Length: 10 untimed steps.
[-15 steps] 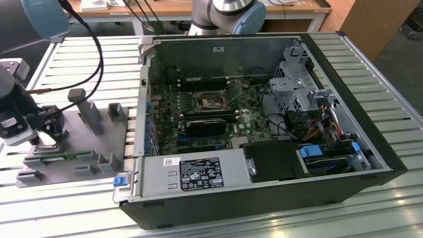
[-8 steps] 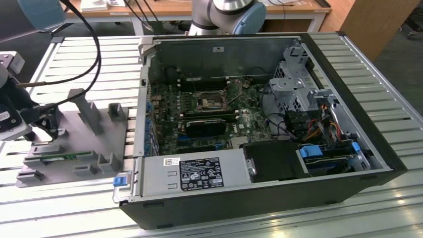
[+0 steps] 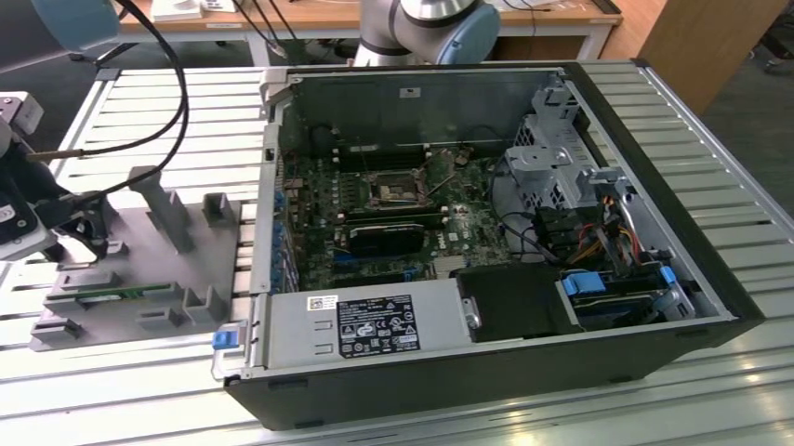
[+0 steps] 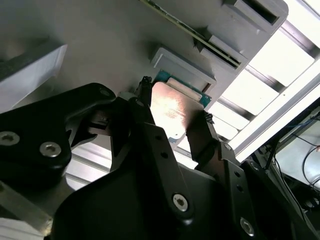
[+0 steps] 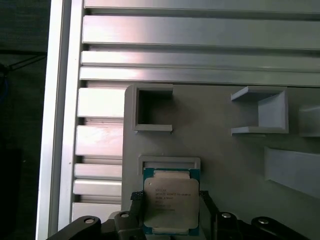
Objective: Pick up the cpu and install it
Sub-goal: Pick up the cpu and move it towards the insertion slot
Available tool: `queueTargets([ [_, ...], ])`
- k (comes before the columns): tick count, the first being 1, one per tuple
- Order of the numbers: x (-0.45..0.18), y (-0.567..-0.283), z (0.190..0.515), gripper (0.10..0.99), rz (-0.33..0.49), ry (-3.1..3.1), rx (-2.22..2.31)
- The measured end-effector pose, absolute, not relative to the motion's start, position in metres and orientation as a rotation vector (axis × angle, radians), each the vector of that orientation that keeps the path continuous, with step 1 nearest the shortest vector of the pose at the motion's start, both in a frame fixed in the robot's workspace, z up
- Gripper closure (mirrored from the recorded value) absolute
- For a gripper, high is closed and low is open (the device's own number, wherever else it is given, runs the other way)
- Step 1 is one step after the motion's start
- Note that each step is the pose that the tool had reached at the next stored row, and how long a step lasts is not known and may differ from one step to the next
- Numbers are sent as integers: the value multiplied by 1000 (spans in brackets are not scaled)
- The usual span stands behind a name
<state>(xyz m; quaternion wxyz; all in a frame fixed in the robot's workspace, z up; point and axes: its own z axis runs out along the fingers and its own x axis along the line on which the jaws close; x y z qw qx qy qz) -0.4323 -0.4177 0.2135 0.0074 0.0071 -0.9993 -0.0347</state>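
Exterior view: the gripper (image 3: 77, 232) is low over a grey tray (image 3: 137, 279) at the exterior view's left, beside an open computer case (image 3: 496, 362).

Second wrist view: the gripper (image 4: 176, 102) straddles the cpu (image 4: 175, 112), which lies flat in a grey nest (image 4: 182, 62) on the tray. It clamps the cpu.

First wrist view: the cpu (image 5: 171, 200) sits silver face up in the nest (image 5: 169, 161), and the gripper (image 5: 170, 196) is close on two opposite sides.
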Motion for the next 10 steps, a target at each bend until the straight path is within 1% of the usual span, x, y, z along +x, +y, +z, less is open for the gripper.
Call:
queueTargets([
  [10, -432, -418, 220, 553, -109, -3125, 22],
])
